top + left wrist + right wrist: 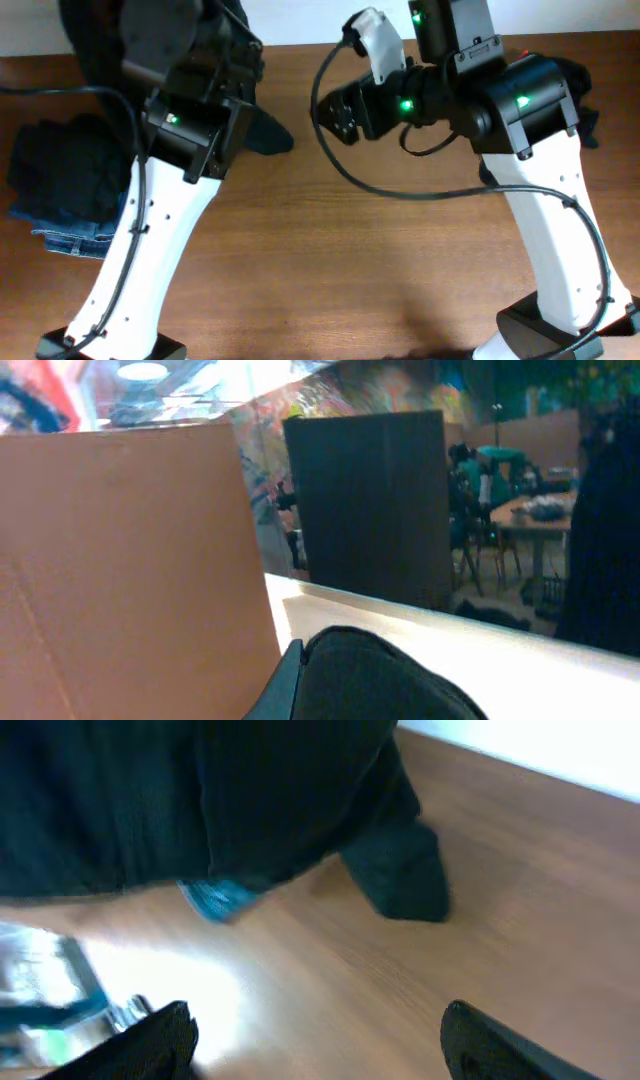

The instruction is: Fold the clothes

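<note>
tabletop (pixel 350 280) bears jeans (pixel 68 240) overhead; right wrist shows black garment (pixel 150 800).

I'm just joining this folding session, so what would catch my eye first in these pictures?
A large black garment bunched up at the far end of the left arm, top left, one corner trailing onto the wooden table. Then a heap of dark clothes over blue jeans at the left edge, and the right hand open above bare wood.

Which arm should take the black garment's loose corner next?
Right, likely. Its hand is open and faces the black garment and its dangling corner. The left arm has its tip buried in that fabric, apparently holding it up.
</note>
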`<state>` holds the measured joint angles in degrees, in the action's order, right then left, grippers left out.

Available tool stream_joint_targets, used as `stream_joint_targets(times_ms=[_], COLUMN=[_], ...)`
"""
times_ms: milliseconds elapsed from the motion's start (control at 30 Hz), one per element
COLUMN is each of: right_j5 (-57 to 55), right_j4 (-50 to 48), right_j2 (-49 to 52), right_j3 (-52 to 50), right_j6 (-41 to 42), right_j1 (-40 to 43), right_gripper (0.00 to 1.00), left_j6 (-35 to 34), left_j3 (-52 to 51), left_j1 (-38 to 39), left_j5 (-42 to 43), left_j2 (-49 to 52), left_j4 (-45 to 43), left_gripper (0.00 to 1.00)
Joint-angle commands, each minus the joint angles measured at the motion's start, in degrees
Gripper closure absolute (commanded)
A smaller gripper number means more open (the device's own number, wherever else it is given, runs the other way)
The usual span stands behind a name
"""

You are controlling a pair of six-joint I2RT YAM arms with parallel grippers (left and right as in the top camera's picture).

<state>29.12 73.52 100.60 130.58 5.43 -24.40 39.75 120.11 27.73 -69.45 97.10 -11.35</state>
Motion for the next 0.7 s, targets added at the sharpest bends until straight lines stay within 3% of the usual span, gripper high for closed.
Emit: stream_joint_targets(times_ms=[0,33,133,200,433,667], right_j5=[7.6,10.8,15.4,18.1,29.9,29.7], right_j4=[-3.2,-7.0,-13.8,-17.7,-37.1,-55.2], right_j2=[1.3,1.8,3.0,4.1,5.6,5.6], right_j3=[-2.1,-3.9,-7.4,-9.7,-18.8,-22.5], right_j6=[18.9,26.7,37.1,44.4,68.8,89.3], right_j1=[0.0,0.0,-0.4,-0.4,-0.9,-3.8], right_gripper=[0.13,0.11,0.09,0.00,0.01,0.01], left_j6=[1.1,1.1,1.1,1.1,1.1,1.1], left_j3=[4.5,5.2,6.1,6.4,6.4,6.4], left_j1=[0.0,0.0,0.0,0.0,0.0,0.0], left_j5=[0.5,0.6,0.6,0.7,2.4,2.8], left_j2=[-0.8,-0.8,-0.8,-0.8,-0.7,-0.7], left_j4=[-1.1,-1.1,-1.1,-1.1,-1.1,-1.1], left_gripper=[1.00,1.00,1.00,1.00,1.00,1.00])
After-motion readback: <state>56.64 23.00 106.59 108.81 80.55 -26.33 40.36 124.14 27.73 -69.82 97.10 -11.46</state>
